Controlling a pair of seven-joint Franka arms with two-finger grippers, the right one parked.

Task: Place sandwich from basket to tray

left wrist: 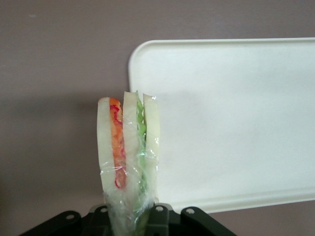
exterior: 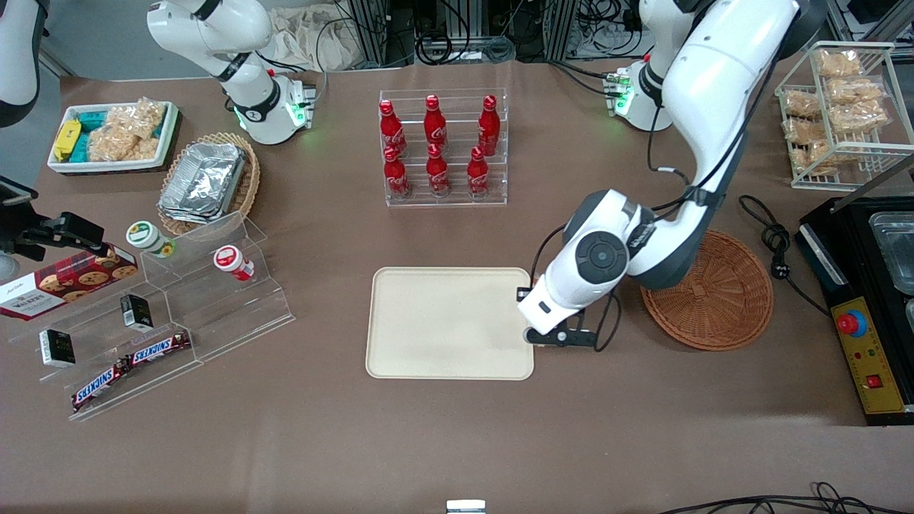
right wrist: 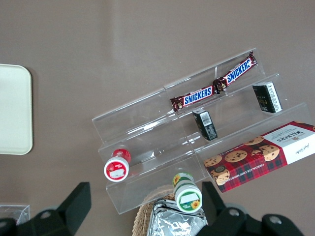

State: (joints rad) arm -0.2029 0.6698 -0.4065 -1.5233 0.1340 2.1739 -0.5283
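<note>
The front camera sits high and looks steeply down on the whole tabletop, far enough off to take in both arm bases. My gripper hangs just beside the tray's edge, on the side toward the working arm's end.

The camera on my wrist looks along the gripper, very close. The sandwich I clamp fills its middle, with the tray below. That tray is what it shares with the front view.

The parked arm's wrist camera looks straight down from mid height on the clear stepped stand. It shares that stand, the Snickers bars and a tray corner with the front view.
</note>
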